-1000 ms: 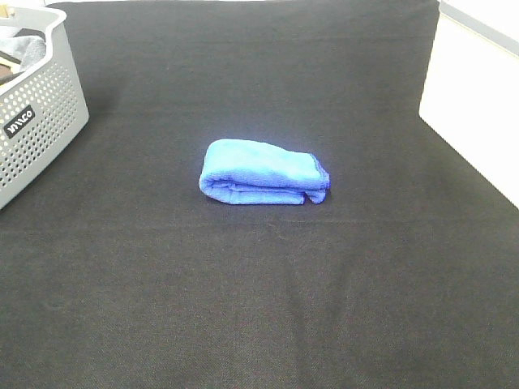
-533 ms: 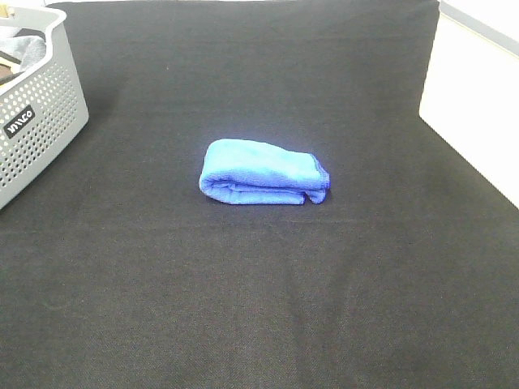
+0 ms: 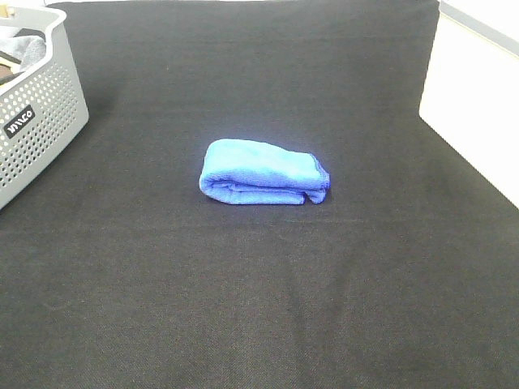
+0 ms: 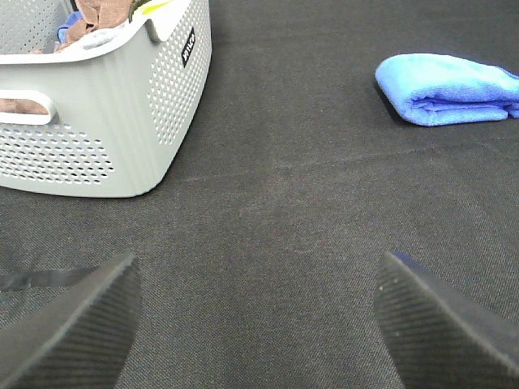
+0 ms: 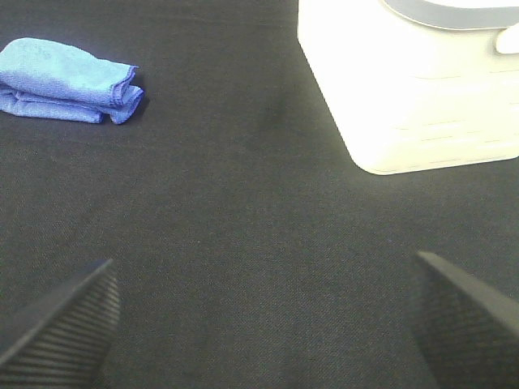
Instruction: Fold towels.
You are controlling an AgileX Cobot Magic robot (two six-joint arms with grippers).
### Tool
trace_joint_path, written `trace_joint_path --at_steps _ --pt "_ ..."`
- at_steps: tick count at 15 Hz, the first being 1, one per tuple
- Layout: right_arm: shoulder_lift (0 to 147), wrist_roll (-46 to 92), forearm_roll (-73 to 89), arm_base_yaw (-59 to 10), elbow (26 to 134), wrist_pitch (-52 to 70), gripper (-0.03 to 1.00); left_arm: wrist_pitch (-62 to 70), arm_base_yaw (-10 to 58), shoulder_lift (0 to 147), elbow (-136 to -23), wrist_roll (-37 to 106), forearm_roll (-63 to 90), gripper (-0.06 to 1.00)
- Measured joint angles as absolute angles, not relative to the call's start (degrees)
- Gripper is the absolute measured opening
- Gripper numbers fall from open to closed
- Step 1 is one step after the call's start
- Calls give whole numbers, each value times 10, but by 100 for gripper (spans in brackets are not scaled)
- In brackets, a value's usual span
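The royal-blue towel (image 3: 263, 172) lies folded into a small thick bundle at the middle of the black table, its darker hem at the right end. It also shows in the left wrist view (image 4: 448, 87) and in the right wrist view (image 5: 68, 80). My left gripper (image 4: 258, 320) is open and empty, high over the table, well short of the towel. My right gripper (image 5: 263, 318) is open and empty, also far from the towel. Neither arm shows in the exterior high view.
A grey perforated basket (image 3: 39, 121) with cloths inside stands at the back left; it also shows in the left wrist view (image 4: 97, 130). A white container (image 5: 413, 89) stands at the right side of the black table (image 3: 243, 308).
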State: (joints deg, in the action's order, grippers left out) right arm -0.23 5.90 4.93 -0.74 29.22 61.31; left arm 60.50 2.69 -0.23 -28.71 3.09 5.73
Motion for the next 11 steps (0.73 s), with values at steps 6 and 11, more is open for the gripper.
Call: trace_joint_path --at_steps 6,11 --pt "-2 59 49 -7 292 613 90 605 27 -2 -287 31 57 76" --pt "-2 59 49 -7 292 613 90 605 27 -2 -287 31 57 76"
